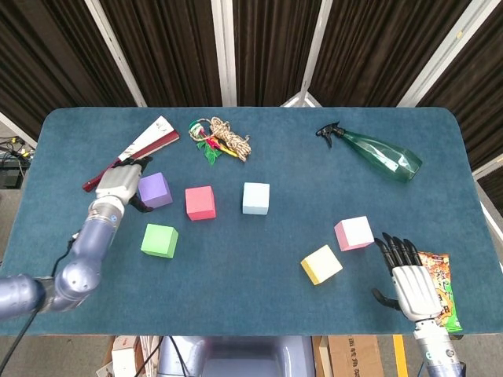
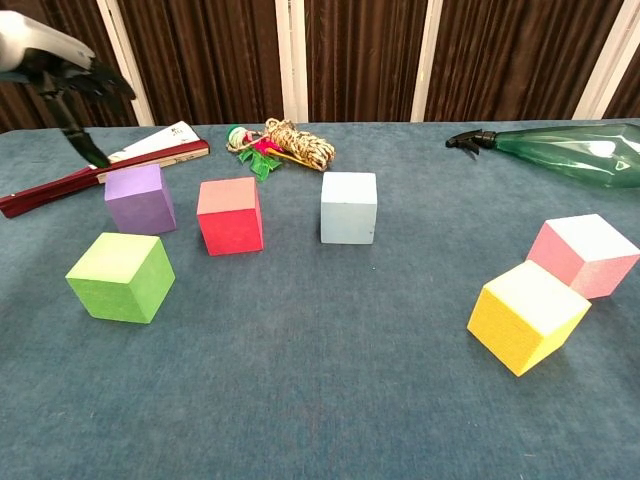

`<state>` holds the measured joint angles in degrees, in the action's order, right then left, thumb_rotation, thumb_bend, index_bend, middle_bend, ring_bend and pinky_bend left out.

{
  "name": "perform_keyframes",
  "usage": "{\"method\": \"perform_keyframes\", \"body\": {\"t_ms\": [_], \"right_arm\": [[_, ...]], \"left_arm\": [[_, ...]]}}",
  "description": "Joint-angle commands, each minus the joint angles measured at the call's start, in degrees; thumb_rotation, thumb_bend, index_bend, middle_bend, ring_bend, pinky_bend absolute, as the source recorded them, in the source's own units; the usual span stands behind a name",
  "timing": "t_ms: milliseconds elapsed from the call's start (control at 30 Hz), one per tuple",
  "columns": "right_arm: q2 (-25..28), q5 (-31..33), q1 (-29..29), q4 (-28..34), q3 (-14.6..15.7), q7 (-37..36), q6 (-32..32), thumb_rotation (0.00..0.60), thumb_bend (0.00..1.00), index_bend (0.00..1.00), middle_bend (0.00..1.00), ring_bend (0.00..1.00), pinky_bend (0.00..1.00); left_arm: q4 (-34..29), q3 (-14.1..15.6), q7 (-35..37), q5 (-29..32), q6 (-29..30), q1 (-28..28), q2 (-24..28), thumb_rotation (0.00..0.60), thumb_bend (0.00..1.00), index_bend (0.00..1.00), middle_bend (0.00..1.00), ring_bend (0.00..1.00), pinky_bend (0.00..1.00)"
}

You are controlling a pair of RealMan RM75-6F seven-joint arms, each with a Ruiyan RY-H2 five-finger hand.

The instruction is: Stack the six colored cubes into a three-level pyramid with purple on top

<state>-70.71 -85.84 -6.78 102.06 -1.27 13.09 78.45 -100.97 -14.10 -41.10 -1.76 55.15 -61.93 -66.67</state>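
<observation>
Six cubes lie apart on the blue table (image 1: pixel 283 165): purple (image 1: pixel 155 189) (image 2: pixel 140 197), red (image 1: pixel 200 203) (image 2: pixel 230 215), light blue (image 1: pixel 255 198) (image 2: pixel 349 207), green (image 1: pixel 159 240) (image 2: pixel 121 277), pink (image 1: pixel 354 232) (image 2: pixel 587 254) and yellow (image 1: pixel 321 264) (image 2: pixel 527 315). My left hand (image 1: pixel 123 181) (image 2: pixel 60 62) hovers above and just left of the purple cube, fingers spread, holding nothing. My right hand (image 1: pixel 409 279) rests open near the front right edge, right of the yellow cube; the chest view does not show it.
A folded fan (image 1: pixel 130 153) (image 2: pixel 100 165) lies behind the purple cube. A rope bundle (image 1: pixel 220 138) (image 2: pixel 280 143) sits at the back centre, a green spray bottle (image 1: pixel 377 153) (image 2: pixel 570 152) at the back right, a snack bag (image 1: pixel 440 287) beside my right hand.
</observation>
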Motion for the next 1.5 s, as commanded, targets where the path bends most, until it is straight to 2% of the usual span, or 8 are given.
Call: {"method": "perform_keyframes", "body": {"t_ms": [33, 167, 600, 900, 1033, 1267, 1500], "right_arm": [[0.1, 0.1, 0.0, 0.0, 0.0, 0.0, 0.0, 0.600, 0.25, 0.06, 0.03, 0.02, 0.05], [0.3, 0.4, -0.1, 0.1, 0.0, -0.2, 0.0, 0.600, 0.25, 0.06, 0.03, 0.02, 0.05], [0.7, 1.5, -0.2, 0.2, 0.0, -0.7, -0.5, 0.600, 0.25, 0.06, 0.03, 0.02, 0.05], [1.3, 1.9, -0.2, 0.3, 0.0, -1.3, -0.5, 0.600, 0.25, 0.06, 0.03, 0.02, 0.05], [1.5, 1.9, -0.2, 0.4, 0.0, -1.7, -0.4, 0.600, 0.25, 0.06, 0.03, 0.02, 0.05], [1.7, 2.4, -0.3, 0.2, -0.2, -2.3, -0.5, 0.600, 0.25, 0.06, 0.03, 0.02, 0.05], [1.8, 2.5, -0.4, 0.0, -0.3, -2.8, -0.5, 0.600, 0.25, 0.06, 0.03, 0.02, 0.05]], "left_arm": [[1.5, 0.5, -1.2, 1.0, 0.9, -1.7, -2.6, 0.600, 0.20, 0.09, 0.11, 0.00, 0.00], [3.2, 0.8, -1.6, 1.9, 1.1, -2.9, -5.5, 0.600, 0.20, 0.09, 0.12, 0.00, 0.00], [9.2, 0.2, -0.4, -1.7, 4.2, -4.7, -14.8, 0.600, 0.20, 0.13, 0.18, 0.00, 0.00], [11.8, 0.1, -1.2, -2.3, 5.0, -5.0, -18.6, 0.600, 0.20, 0.14, 0.19, 0.00, 0.00], [13.1, 0.1, -1.7, -2.5, 5.1, -5.1, -20.2, 0.600, 0.25, 0.15, 0.20, 0.00, 0.00], [15.8, -0.2, -2.1, -3.0, 4.9, -5.1, -23.2, 0.600, 0.26, 0.19, 0.21, 0.00, 0.00], [18.7, -1.0, -3.3, -2.1, 4.9, -5.4, -26.0, 0.600, 0.26, 0.16, 0.20, 0.00, 0.00]]}}
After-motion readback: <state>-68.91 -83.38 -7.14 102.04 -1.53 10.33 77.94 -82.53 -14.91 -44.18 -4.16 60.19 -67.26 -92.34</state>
